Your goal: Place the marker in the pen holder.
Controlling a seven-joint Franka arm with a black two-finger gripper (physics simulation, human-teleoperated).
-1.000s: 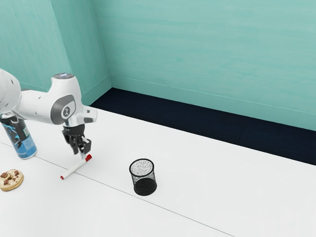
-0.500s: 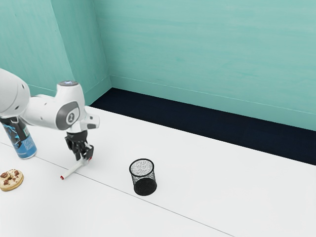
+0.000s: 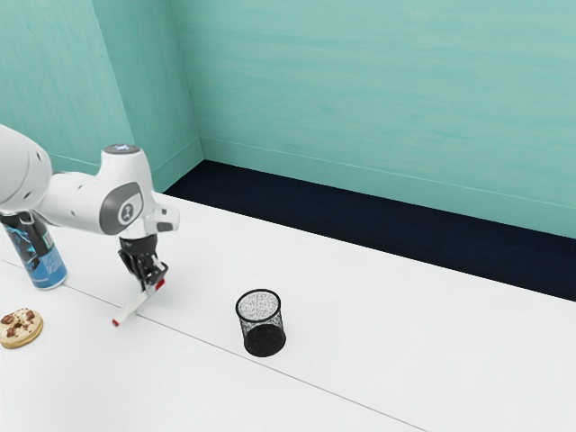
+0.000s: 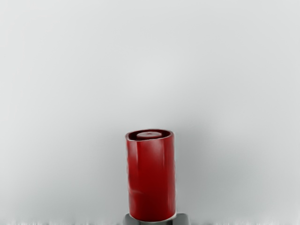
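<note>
Have the black two-finger gripper [image 3: 155, 279] closed on the white marker [image 3: 135, 306], with fingers pinching from both sides beside the red cap [image 3: 160, 284]. In the wrist view, see the cap's round hollow end with dark fingertips [image 4: 183, 219] at its base. Hold the marker slanted in the exterior view, red-tipped far end toward the viewer; cannot tell from here whether clear of the table or touching. Find the black mesh pen holder [image 3: 264, 342] upright toward the exterior view's right, well apart from the marker, with bare table between. Reach in from the exterior view's left with the white arm [image 3: 85, 201], in front of part of a blue-and-black can [image 3: 42, 261], upright on the table. Note a topped donut [image 3: 20, 328] near the can, at the exterior view's left edge. Work over a smooth white table [image 3: 405, 351], crossed by a thin dark seam [image 3: 216, 345] under the marker and past the pen holder's near side. Behind the straight far edge, see dark floor [image 3: 360, 229], then teal walls [image 3: 360, 90] meeting in a corner. Have open tabletop around the holder, widest toward the exterior view's right.
</note>
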